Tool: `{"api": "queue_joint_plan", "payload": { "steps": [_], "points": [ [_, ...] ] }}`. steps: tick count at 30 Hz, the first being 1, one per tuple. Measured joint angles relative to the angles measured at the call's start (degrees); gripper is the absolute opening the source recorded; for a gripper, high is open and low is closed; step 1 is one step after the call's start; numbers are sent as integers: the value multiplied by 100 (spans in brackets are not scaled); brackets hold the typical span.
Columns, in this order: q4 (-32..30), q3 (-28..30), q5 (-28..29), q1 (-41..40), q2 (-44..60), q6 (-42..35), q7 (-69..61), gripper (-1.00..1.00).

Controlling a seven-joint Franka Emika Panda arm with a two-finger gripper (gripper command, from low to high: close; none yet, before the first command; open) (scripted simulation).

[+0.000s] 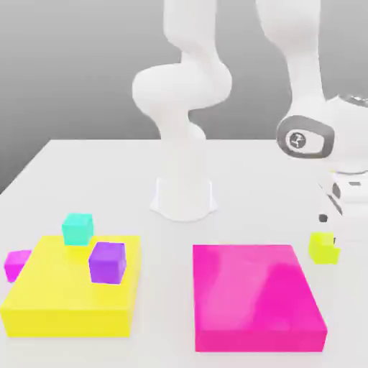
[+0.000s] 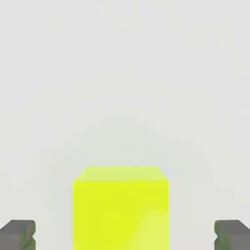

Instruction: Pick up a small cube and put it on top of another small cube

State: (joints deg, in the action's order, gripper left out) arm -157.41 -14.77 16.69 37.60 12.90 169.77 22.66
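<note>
The small lime cube (image 1: pixel 323 246) rests on the white table (image 1: pixel 86 172) at the exterior view's right, just past the magenta flat block's far right corner. My gripper (image 1: pixel 329 224) hangs right over it, open. In the hand view the lime cube (image 2: pixel 120 207) lies between the two grey fingertips (image 2: pixel 18 234), with a clear gap on each side of it. The small teal cube (image 1: pixel 77 228) stands at the far edge of the yellow flat block on the exterior view's left, well away from the gripper.
A yellow flat block (image 1: pixel 68 302) lies front left with a purple cube (image 1: pixel 108 261) on top. A small magenta cube (image 1: pixel 17 264) sits by its left side. A large magenta flat block (image 1: pixel 255 296) lies front right. The arm's base (image 1: pixel 184 194) stands mid-table.
</note>
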Motion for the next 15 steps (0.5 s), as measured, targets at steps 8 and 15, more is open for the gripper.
{"api": "queue_joint_plan", "payload": {
  "steps": [8, 15],
  "points": [
    [94, 618, 423, 522, 438, 338, 322, -100],
    [-61, -125, -417, -24, -244, -170, -309, -100]
  ]
}}
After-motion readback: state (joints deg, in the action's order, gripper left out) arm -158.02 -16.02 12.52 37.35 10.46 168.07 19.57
